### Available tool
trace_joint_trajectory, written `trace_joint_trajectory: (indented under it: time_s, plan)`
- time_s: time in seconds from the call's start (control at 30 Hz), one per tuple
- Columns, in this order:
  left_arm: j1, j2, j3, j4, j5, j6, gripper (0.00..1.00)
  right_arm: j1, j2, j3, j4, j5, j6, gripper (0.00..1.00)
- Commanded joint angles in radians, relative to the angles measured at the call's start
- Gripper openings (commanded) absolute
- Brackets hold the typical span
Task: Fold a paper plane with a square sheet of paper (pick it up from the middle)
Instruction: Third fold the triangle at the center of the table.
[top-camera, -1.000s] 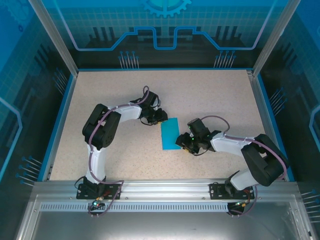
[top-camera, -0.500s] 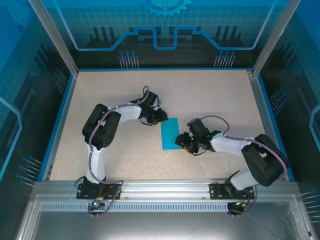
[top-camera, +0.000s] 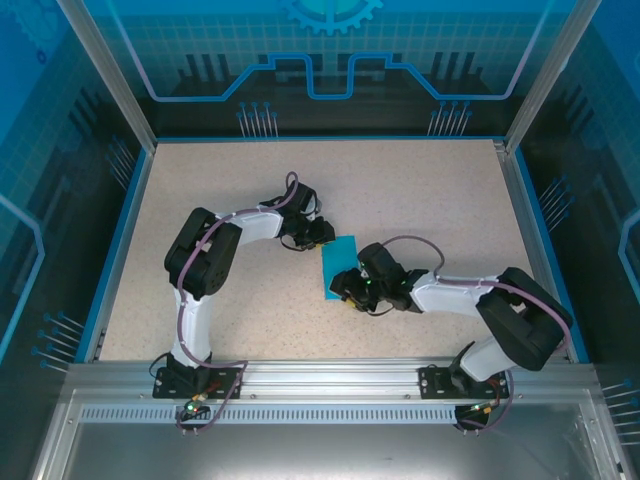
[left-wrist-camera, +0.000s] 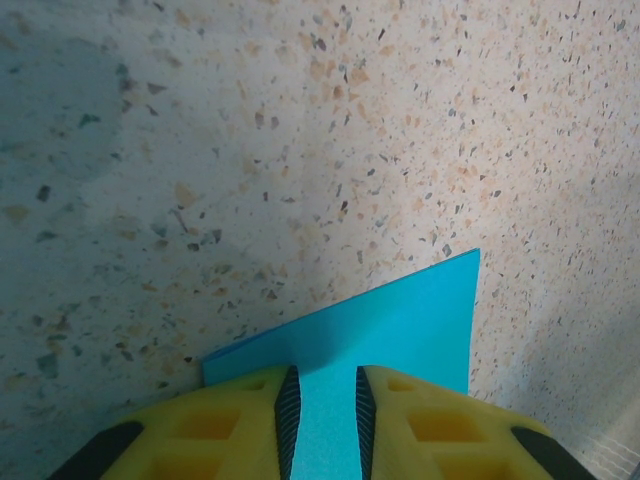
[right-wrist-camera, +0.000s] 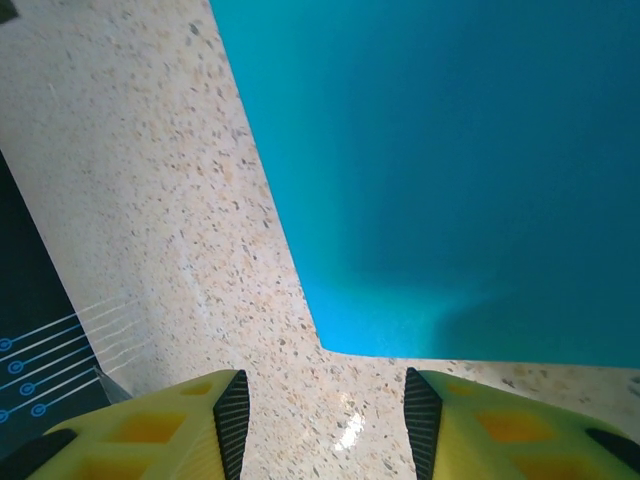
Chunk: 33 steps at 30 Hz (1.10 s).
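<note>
The square sheet of paper (top-camera: 340, 260) lies folded into a teal rectangle at the middle of the speckled table. My left gripper (top-camera: 318, 238) rests at its far left corner. In the left wrist view the yellow fingers (left-wrist-camera: 240, 420) sit on top of the paper (left-wrist-camera: 400, 330), a narrow gap between the pads showing flat paper below; nothing is pinched. My right gripper (top-camera: 345, 290) hovers at the paper's near end. In the right wrist view it (right-wrist-camera: 325, 395) stands open over bare table, with a corner of the paper (right-wrist-camera: 450, 150) just ahead of its fingertips.
The table (top-camera: 220, 180) is bounded by a blue rim and clear walls with metal posts (top-camera: 105, 70). An aluminium rail (top-camera: 320, 375) carrying both arm bases runs along the near edge. The right arm's cable (top-camera: 405, 242) loops above its wrist.
The right gripper has slid left, from beside the paper's right edge to over its near end. The left gripper and the paper have stayed in place.
</note>
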Motion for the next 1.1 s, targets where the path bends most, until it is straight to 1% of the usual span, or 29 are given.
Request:
trace_joint_trajectory:
  time_s: [0.0, 0.2, 0.5, 0.6, 0.77, 0.87, 0.93, 1.07]
  plan:
    - [0.006, 0.04, -0.021, -0.081, -0.025, 0.017, 0.26, 0.03, 0.032, -0.002, 0.058, -0.005, 0.072, 0.48]
    - [0.006, 0.04, -0.021, -0.08, -0.024, 0.016, 0.26, 0.043, 0.072, -0.003, 0.108, -0.004, 0.094, 0.48]
    - [0.006, 0.037, -0.021, -0.078, -0.017, 0.015, 0.26, 0.042, 0.116, -0.012, 0.205, 0.046, 0.13, 0.47]
    - [0.006, 0.037, -0.023, -0.077, -0.017, 0.014, 0.26, 0.049, 0.094, -0.011, 0.183, 0.052, 0.129, 0.47]
    - [0.006, 0.038, -0.019, -0.08, -0.015, 0.017, 0.26, 0.104, 0.047, -0.03, 0.139, 0.102, 0.165, 0.49]
    - [0.006, 0.038, -0.018, -0.08, -0.016, 0.016, 0.26, 0.106, 0.045, -0.057, 0.173, 0.1, 0.194, 0.49]
    - [0.006, 0.036, -0.021, -0.08, -0.016, 0.017, 0.26, 0.105, 0.048, -0.046, 0.149, 0.109, 0.186, 0.49]
    - [0.006, 0.035, -0.025, -0.084, -0.017, 0.018, 0.26, 0.099, 0.064, -0.036, 0.155, 0.12, 0.179, 0.5]
